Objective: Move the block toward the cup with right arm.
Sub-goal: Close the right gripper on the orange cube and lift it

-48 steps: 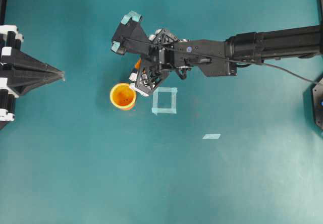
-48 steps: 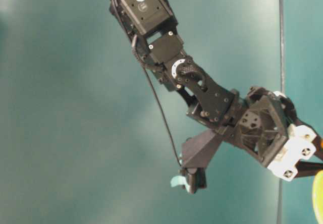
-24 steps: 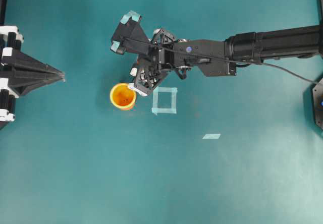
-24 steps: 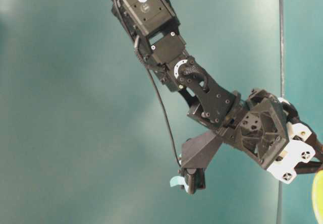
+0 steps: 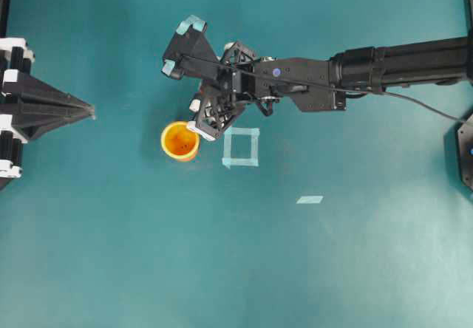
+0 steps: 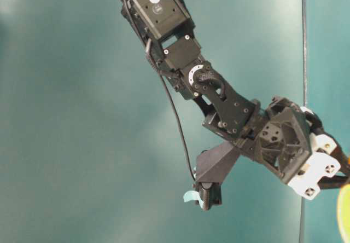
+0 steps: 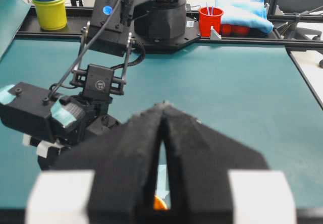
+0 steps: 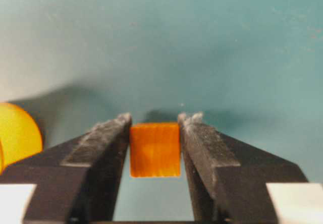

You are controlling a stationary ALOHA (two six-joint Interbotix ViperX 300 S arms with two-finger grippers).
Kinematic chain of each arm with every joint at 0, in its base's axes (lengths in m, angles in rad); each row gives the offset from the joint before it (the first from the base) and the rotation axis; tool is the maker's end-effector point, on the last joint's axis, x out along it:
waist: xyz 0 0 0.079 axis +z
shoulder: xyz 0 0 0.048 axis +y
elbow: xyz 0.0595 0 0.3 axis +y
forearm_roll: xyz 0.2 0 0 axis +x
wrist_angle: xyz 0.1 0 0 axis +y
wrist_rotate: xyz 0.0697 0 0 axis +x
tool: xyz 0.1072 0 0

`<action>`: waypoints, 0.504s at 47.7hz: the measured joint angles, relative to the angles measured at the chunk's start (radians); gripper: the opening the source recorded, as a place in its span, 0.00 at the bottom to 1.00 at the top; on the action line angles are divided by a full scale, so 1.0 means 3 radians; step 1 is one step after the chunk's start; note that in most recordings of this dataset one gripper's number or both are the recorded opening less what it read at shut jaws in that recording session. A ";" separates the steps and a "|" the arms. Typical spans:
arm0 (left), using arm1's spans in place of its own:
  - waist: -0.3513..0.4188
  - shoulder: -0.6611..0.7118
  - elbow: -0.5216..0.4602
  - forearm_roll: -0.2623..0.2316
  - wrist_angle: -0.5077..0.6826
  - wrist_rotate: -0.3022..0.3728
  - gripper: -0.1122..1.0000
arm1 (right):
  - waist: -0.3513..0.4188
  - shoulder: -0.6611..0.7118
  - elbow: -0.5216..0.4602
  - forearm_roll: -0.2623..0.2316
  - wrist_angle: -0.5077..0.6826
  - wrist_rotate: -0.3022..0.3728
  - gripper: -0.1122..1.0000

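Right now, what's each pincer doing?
Left pincer: closed, empty.
Right pincer: closed on the block, beside the cup.

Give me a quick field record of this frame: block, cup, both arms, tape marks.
block: orange cube, between the right gripper's fingers, which sit against both its sides
block in overhead view: hidden under the right gripper
cup: yellow-orange, upright, left of the tape square; its edge shows at the left of the right wrist view
right arm: reaches in from the right, gripper just above and right of the cup
left gripper: at the left edge, pointed jaws together, apart from the cup
tape strip: small, lower right of the square
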 measured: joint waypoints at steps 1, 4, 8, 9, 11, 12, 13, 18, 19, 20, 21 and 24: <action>0.0000 0.0000 0.0000 -0.0005 -0.0005 0.0000 0.10 | 0.0000 0.0000 0.0000 0.0000 -0.0005 0.0000 0.59; 0.0000 0.0000 0.0000 -0.0005 0.0005 0.0000 0.10 | 0.0000 0.0000 0.0000 0.0000 -0.0015 0.0000 0.63; 0.0000 0.0000 0.0000 0.0000 0.0020 0.0000 0.10 | 0.0005 0.0000 0.0000 0.0000 -0.0015 0.0000 0.66; 0.0000 0.0000 0.0000 0.0000 0.0020 0.0000 0.10 | 0.0005 0.0000 0.0000 0.0000 -0.0020 0.0000 0.66; 0.0000 0.0000 0.0000 0.0000 0.0020 0.0000 0.10 | 0.0005 0.0000 0.0000 0.0000 -0.0015 0.0000 0.66; 0.0000 0.0000 0.0000 -0.0005 0.0026 0.0000 0.10 | 0.0000 0.0000 0.0000 0.0000 -0.0015 0.0000 0.66; 0.0000 0.0000 0.0000 -0.0005 0.0026 0.0000 0.10 | 0.0000 0.0000 0.0000 0.0000 -0.0010 0.0000 0.66; 0.0000 0.0000 0.0000 0.0000 0.0031 0.0005 0.10 | 0.0005 0.0005 0.0020 0.0000 0.0010 0.0000 0.66; 0.0000 0.0000 0.0000 -0.0005 0.0031 0.0005 0.10 | 0.0000 0.0000 0.0026 -0.0005 0.0010 0.0000 0.66; 0.0000 0.0000 0.0000 -0.0005 0.0031 0.0005 0.10 | 0.0000 0.0000 0.0031 0.0000 0.0010 0.0000 0.66; 0.0000 0.0000 0.0000 0.0000 0.0031 0.0005 0.10 | 0.0000 0.0000 0.0036 0.0000 0.0010 0.0000 0.66; 0.0000 0.0000 0.0000 -0.0005 0.0031 0.0005 0.10 | 0.0000 0.0000 0.0061 0.0000 0.0015 0.0000 0.66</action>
